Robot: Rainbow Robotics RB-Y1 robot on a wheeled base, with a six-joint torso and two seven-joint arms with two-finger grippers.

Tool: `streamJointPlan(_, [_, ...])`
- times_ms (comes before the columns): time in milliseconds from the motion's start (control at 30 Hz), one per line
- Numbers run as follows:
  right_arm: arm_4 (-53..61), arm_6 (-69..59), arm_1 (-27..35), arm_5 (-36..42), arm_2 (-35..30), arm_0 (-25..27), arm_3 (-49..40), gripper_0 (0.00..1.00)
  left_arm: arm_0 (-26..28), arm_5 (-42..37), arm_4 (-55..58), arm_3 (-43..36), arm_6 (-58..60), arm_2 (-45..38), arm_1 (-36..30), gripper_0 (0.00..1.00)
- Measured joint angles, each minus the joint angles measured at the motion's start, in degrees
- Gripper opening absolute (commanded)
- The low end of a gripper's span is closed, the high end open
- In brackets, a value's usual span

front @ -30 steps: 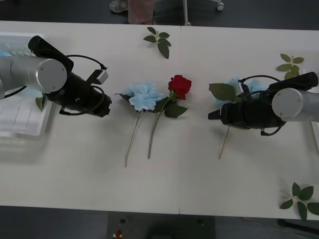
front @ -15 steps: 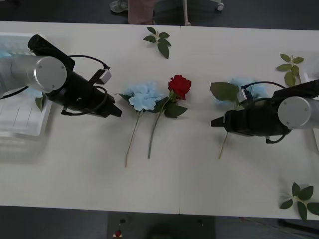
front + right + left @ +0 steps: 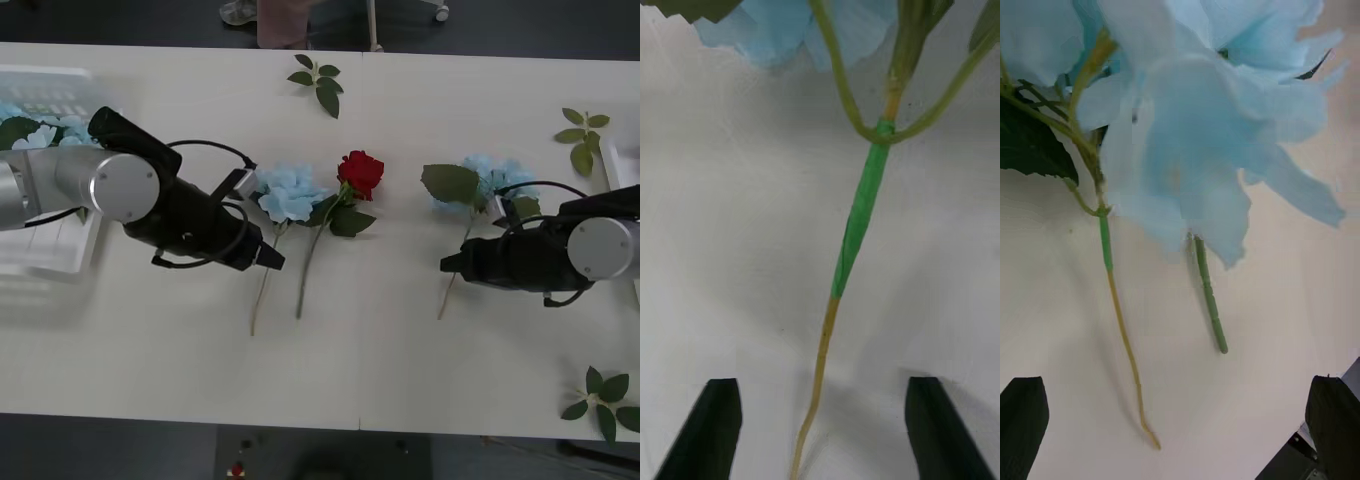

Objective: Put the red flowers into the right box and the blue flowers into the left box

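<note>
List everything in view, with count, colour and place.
blue flowers: two loose on the table, pale blue, one mid-table beside the red flower, one right of centre; more in the left box.
red flower: one, dark red, mid-table.
leaf sprigs: three, green, far edge, right edge and near right corner.
left box: one, white, left end.
table: one, white.
left gripper: black jaws open, by the middle blue flower's stem.
right gripper: black jaws open, at the right blue flower's stem.

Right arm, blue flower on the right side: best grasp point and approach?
Probably the thin stem, below the leaf fork, from above with a finger on each side. The blue flower lies flat on the table, bloom fluffy and wide. The right gripper is open, already straddling the stem's lower end.
</note>
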State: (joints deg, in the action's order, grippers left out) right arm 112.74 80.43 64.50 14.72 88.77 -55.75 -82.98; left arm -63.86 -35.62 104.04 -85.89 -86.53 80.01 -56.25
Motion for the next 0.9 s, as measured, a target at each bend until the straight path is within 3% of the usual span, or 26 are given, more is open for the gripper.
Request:
streamJointPlan(300, [-0.58, 0.01, -0.87, -1.96, 0.0, 0.0, 2.87, 0.0, -0.04, 5.15, -0.83, -0.08, 2.81, 4.64, 0.48, 1.0])
streamJointPlan(633, [-0.59, 0.05, -4.69, -2.65, -1.19, -0.04, 8.9, 0.0, -1.01, 7.8, -1.9, 4.87, 3.64, 8.45, 5.7, 1.0])
streamJointPlan(667, [-0.59, 0.06, -4.93, -2.65, -1.28, -0.04, 9.3, 0.03, -1.25, 7.8, -1.9, 5.2, 4.03, 8.67, 6.04, 1.0])
streamJointPlan(733, [-0.59, 0.09, -5.09, -2.65, -1.46, -0.06, 9.48, 0.43, -1.54, 7.8, -1.9, 5.85, 5.34, 8.73, 6.65, 1.0])
streamJointPlan(800, [-0.59, 0.13, -5.1, -2.66, -1.71, -0.1, 9.14, 0.66, -1.64, 7.8, -1.9, 6.58, 6.37, 8.73, 7.27, 1.0])
streamJointPlan(900, [-0.58, 0.24, -5.21, -2.66, -2.16, -0.15, 9.03, 0.71, -1.64, 7.8, -2.31, 7.58, 6.82, 8.73, 7.94, 1.0])
